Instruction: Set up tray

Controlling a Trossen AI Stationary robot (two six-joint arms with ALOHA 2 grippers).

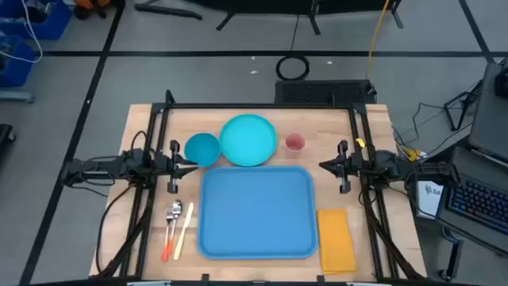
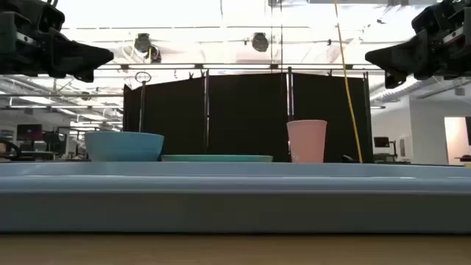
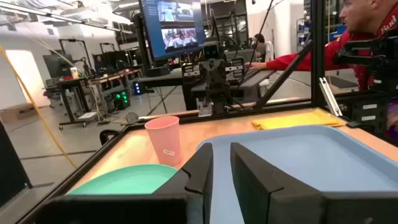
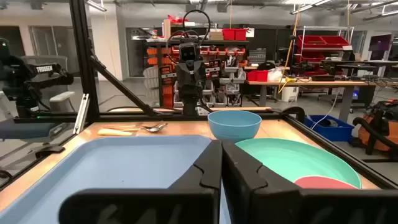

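Observation:
The blue tray lies flat on the wooden table, at the middle near the front. Behind it stand a blue bowl, a turquoise plate and a pink cup. A spoon, a fork and a pale-handled knife lie left of the tray. A yellow napkin lies to its right. My left gripper hovers above the table left of the bowl, its fingers a narrow gap apart with nothing between. My right gripper hovers right of the cup, shut and empty.
A black frame with posts and slanted struts borders the table on the left, right and far sides. A person in a red sleeve stands beyond the table's right side. A keyboard sits off the table at the right.

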